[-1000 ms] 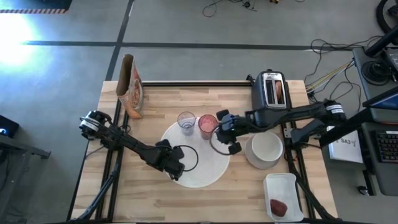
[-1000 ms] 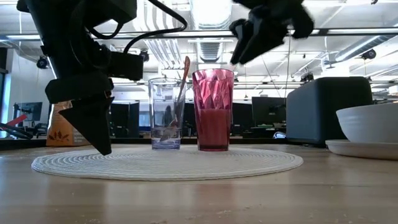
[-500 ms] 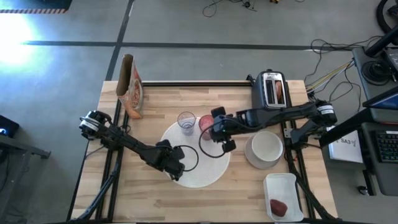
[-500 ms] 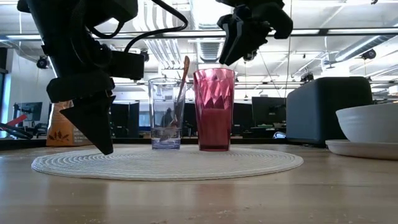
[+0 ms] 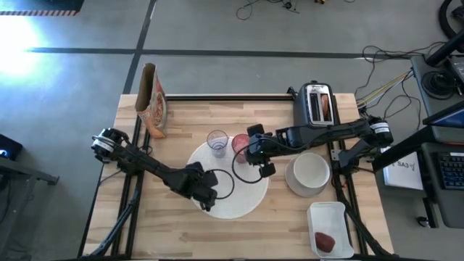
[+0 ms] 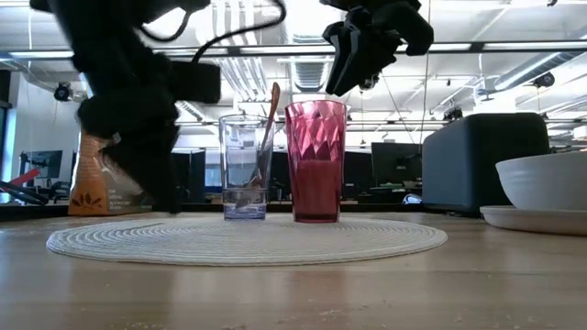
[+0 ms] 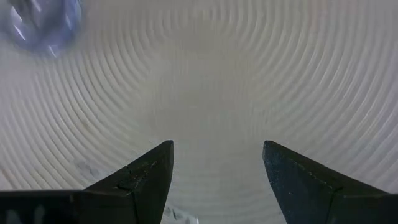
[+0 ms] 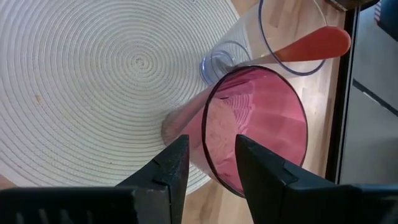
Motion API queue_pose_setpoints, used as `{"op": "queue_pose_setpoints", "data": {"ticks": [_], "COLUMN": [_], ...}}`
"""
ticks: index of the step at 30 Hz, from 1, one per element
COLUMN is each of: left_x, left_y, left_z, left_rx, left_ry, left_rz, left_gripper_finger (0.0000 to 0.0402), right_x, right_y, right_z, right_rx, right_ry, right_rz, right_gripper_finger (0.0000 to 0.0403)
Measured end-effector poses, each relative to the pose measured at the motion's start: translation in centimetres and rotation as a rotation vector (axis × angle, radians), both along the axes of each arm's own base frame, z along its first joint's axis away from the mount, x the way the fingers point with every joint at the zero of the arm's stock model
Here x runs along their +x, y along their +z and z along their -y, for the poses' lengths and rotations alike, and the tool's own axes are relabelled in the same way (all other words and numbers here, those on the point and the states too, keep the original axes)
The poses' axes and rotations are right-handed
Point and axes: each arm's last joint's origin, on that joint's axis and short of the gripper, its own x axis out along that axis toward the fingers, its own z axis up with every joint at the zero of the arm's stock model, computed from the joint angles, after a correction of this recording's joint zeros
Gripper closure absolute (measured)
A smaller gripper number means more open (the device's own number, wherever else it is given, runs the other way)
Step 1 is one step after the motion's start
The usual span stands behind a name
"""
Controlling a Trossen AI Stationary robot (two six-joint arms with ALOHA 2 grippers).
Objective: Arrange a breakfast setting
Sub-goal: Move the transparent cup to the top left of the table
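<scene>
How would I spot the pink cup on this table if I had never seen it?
Find the round woven cream placemat in the middle of the wooden table. At its far edge, toward the black-and-silver toaster, two tumblers stand side by side. The pink translucent faceted tumbler is the one nearer the toaster; its neighbour, a clear glass tumbler, is colourless and holds an orange-red spoon.
</scene>
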Motion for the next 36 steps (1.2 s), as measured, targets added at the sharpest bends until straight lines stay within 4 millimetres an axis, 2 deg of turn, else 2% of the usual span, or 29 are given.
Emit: {"op": "queue_pose_setpoints", "data": {"ticks": [9,18,25,36], "left_x": [1.8,1.7,2.0,1.1], "left_y": [4.0,7.9,8.8,10.7], "left_z": [0.3,-1.3,-3.7,-5.1], "left_rx": [0.164,0.489,0.544,0.584], "left_ry": [-0.22,-0.208,-0.211,-0.357], "left_rz": [-0.015,-0.132,-0.16,-0.184], "left_gripper_finger": [0.017,0.017,0.017,0.017], "right_x": [-0.4,-0.5,-0.5,-0.5], "right_y": [-0.2,-0.3,-0.3,-0.3], "right_z": [0.0,0.0,0.0,0.0], "right_rx": [0.045,0.068,0.074,0.076], "right_ry": [-0.067,-0.105,-0.114,-0.118], "right_rz": [-0.027,-0.038,-0.036,-0.038], "right_gripper_finger": [0.0286,0.0294,0.0296,0.0289]}}
